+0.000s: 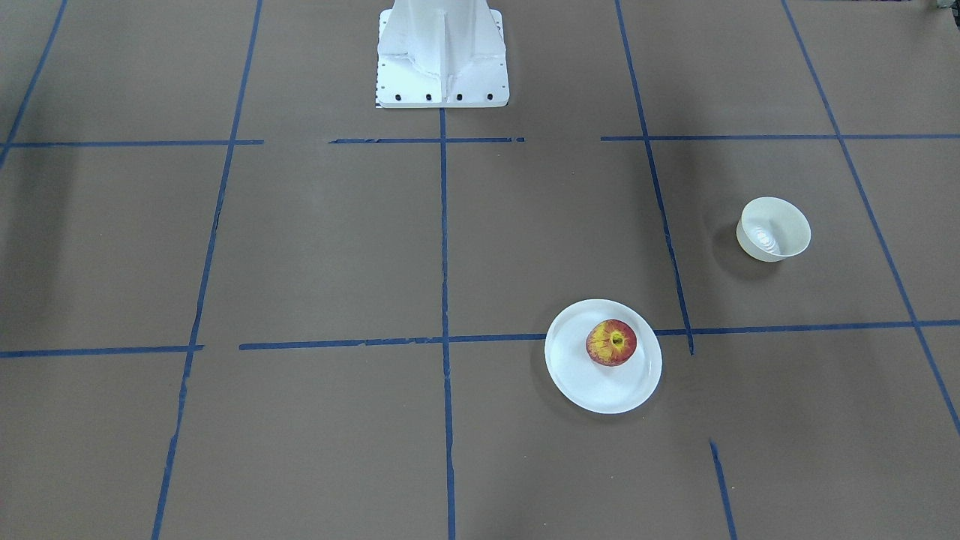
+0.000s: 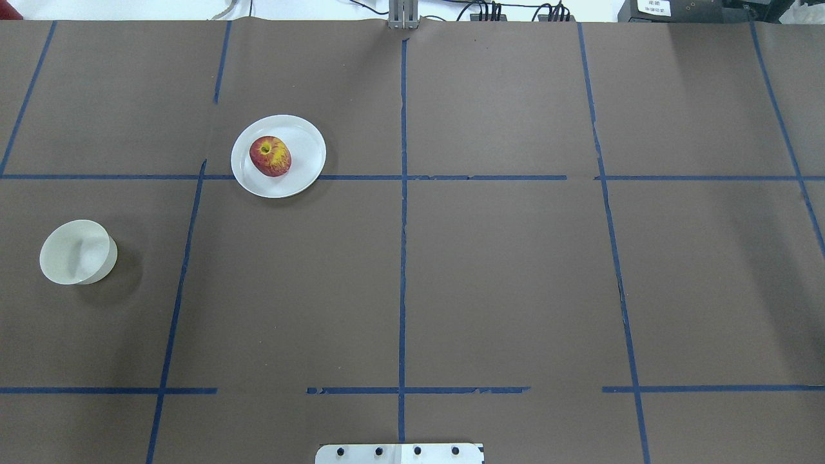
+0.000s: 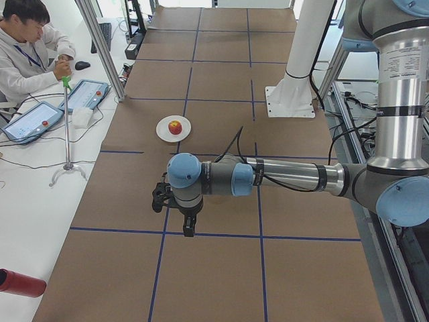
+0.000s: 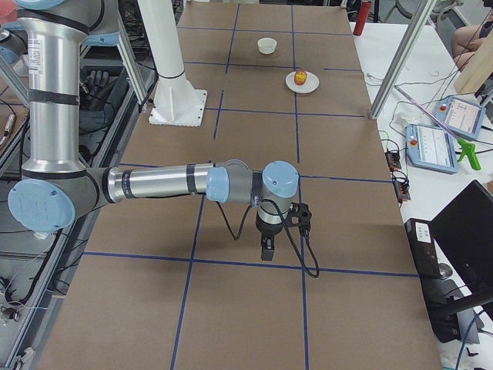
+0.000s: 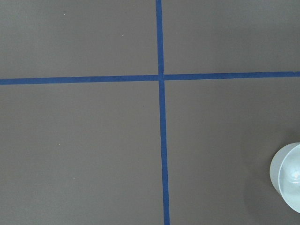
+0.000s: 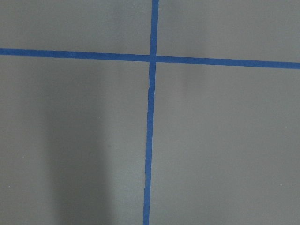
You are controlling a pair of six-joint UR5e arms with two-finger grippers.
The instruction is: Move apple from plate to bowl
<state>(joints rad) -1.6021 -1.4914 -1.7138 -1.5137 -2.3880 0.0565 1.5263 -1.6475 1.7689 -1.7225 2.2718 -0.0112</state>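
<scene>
Left end effector point(image 3: 190, 227) and right end effector point(image 4: 266, 248) over worktop point(image 1: 300, 247), opening not discernible; apple point(image 1: 611, 342) on plate point(image 1: 600, 390), bowl point(image 1: 795, 238) well apart.

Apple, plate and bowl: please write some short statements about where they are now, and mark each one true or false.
1. The apple lies on the plate. True.
2. The bowl already holds the apple. False: the bowl is empty.
3. The bowl touches the plate. False: they stand well apart.
4. The plate and the bowl are both on the robot's left side. True.
</scene>
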